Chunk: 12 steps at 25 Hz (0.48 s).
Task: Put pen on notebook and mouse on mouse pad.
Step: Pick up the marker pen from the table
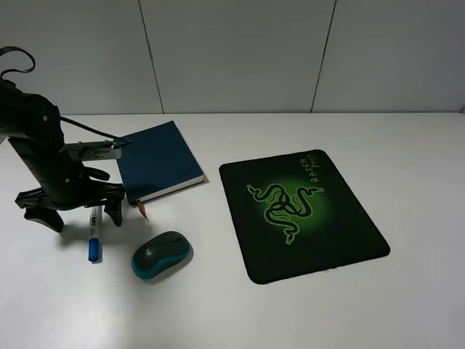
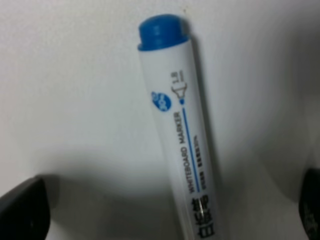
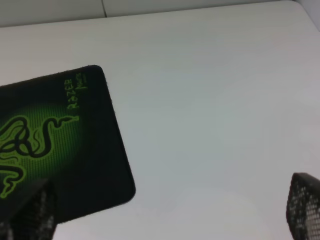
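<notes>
Overhead and wrist views of a white table [image 1: 407,160]; the left gripper [image 1: 86,217] is lowered over the pen [image 1: 94,236], its jaws spread wide, one finger on each side of the barrel and neither touching it; the pen lies flat on the table, blue cap toward the near edge, just in front of the notebook [image 1: 158,161] and apart from it; the notebook lies closed, its reddish ribbon [image 1: 142,209] trailing off the near corner; the mouse [image 1: 161,254] rests on the bare table between the pen and the mouse pad [image 1: 301,214], touching neither; the mouse pad lies flat, nothing on it; the right gripper [image 3: 167,215], seen only in its own wrist view, is open and grips nothing, above the pad's lettered edge and the bare table beside it.
</notes>
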Tool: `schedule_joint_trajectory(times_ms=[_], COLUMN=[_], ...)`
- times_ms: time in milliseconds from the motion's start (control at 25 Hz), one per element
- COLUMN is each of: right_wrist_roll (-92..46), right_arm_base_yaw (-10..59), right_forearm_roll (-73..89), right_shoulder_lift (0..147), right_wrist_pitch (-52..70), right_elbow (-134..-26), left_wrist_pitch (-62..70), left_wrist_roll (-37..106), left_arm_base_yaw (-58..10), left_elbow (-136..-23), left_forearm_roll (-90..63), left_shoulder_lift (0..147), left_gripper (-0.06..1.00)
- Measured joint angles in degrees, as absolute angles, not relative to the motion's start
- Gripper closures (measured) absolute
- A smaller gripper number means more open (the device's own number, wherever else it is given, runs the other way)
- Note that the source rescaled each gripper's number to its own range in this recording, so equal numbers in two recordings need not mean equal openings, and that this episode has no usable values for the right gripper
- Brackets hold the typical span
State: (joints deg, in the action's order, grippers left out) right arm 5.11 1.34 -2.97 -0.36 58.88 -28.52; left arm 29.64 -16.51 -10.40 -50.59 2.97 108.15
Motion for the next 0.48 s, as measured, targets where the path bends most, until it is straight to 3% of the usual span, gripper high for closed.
schedule_joint_trajectory(times_ms=[240,480], right_wrist_roll=[5.11,5.11], right_arm_base_yaw=[1.34,1.34], right_forearm_roll=[-2.97,-2.97], right_shoulder_lift=[-0.36,-0.36], right_wrist_pitch=[58.88,58.88], right_elbow=[-28.52,-28.52], left_wrist_pitch=[29.36,29.36], left_wrist_roll=[-16.51,-16.51], left_arm_base_yaw=[-10.40,-10.40], left_elbow=[-50.59,-50.59], left_forearm_roll=[2.97,2.97], left_shoulder_lift=[108.15,108.15], left_gripper=[0.10,0.42])
